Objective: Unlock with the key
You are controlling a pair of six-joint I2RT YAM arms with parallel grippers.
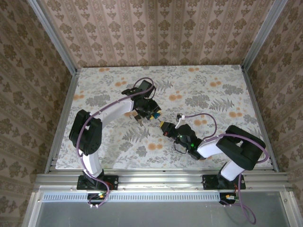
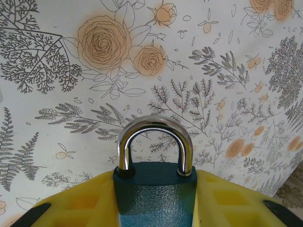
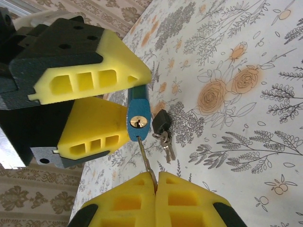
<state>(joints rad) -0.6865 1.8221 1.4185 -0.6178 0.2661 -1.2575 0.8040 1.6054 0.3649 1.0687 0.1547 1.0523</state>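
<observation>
A blue padlock [image 2: 155, 189] with a chrome shackle [image 2: 154, 127] is held off the table, my left gripper [image 2: 155, 210] shut on its body between yellow pads [image 2: 80, 203]. In the right wrist view the padlock [image 3: 138, 111] shows its brass keyhole [image 3: 138, 122] toward me. My right gripper [image 3: 156, 178] is shut on a thin metal key [image 3: 145, 153]. The key's tip touches the lock's end face just below the keyhole, outside the slot. From above, the left gripper [image 1: 147, 115] and right gripper [image 1: 168, 128] meet at mid-table.
A spare bunch of keys with a black fob [image 3: 163, 130] lies on the floral tablecloth [image 3: 246, 142] just beyond the padlock. Patterned walls [image 1: 156, 33] close in the table on three sides. A metal rail [image 1: 161, 179] runs along the near edge.
</observation>
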